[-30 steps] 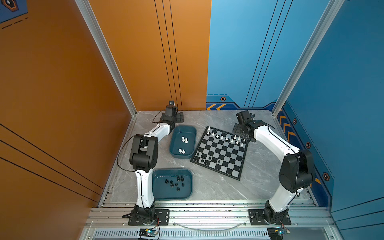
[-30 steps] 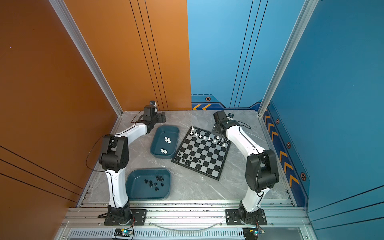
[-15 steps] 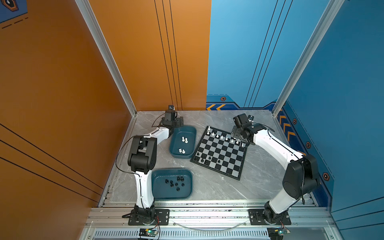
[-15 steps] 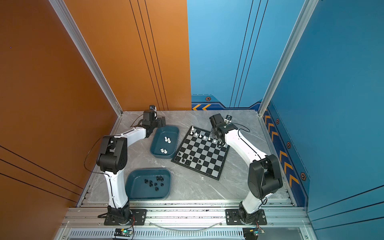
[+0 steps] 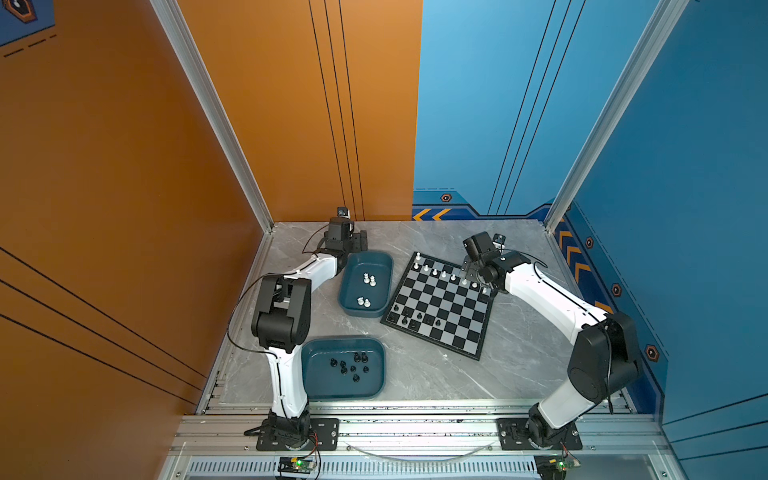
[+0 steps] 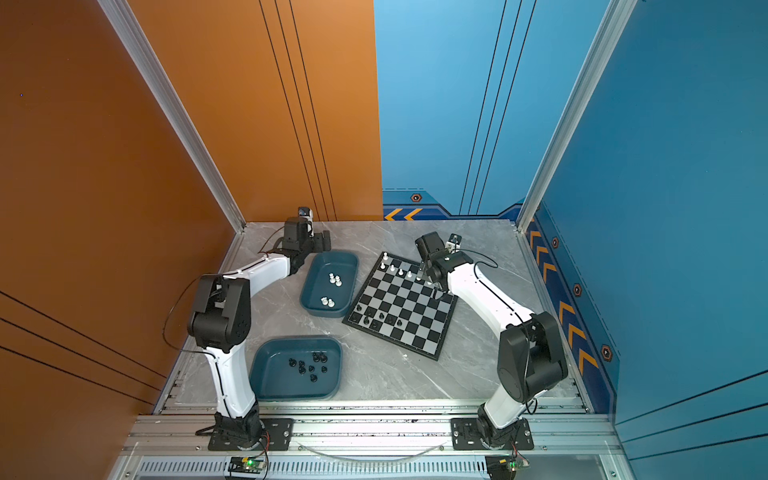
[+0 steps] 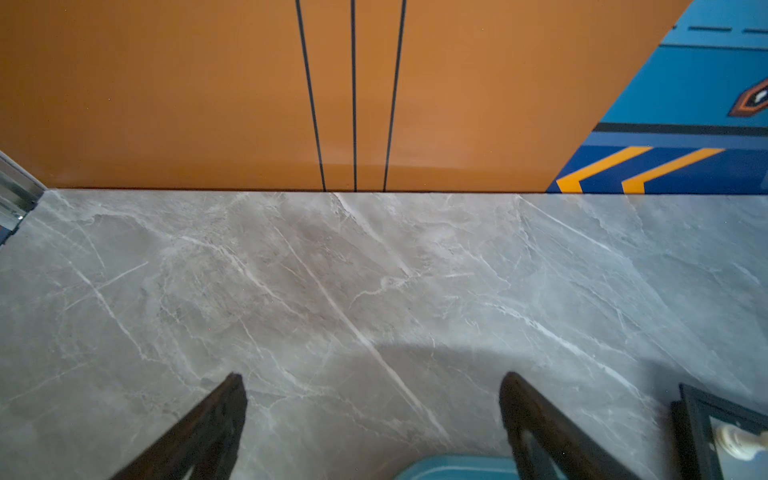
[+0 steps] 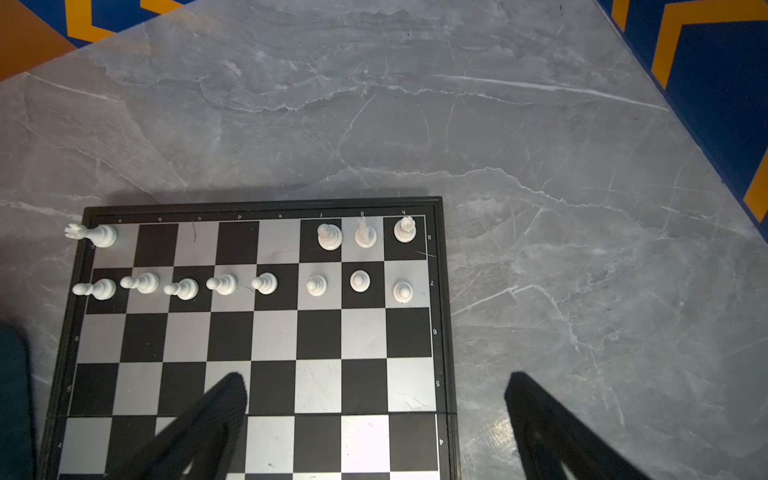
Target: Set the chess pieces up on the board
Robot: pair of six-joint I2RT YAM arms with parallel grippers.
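**Partly set board [image 5: 440, 305] beneath a wide right claw [image 8: 376, 378]**

Skewed on the grey table [image 5: 419, 376], the board lies just right of two teal trays. White chess pieces [image 8: 266, 284] line its far side. The right wrist view shows eight pawns in a row on rank 7. Behind them stand four taller pieces, one on the a corner and three on f, g and h. In both top views a few black chess pieces [image 5: 405, 320] stand in the board's near left corner.

The right claw hovers over the board's right edge, jaws spread wide with nothing between them. One finger is above the squares on the near side of the pawn row. The other is above bare table just beside the black border. The white rows lie ahead of the fingertips, apart from them.

The left claw [image 7: 374, 379] is likewise wide and empty and is well apart from the board. It sits over bare table by the orange back wall [image 7: 166, 83], just behind the far tray [image 5: 349, 266], which holds a few loose white pieces. The near tray [image 5: 316, 347] holds loose black ones.
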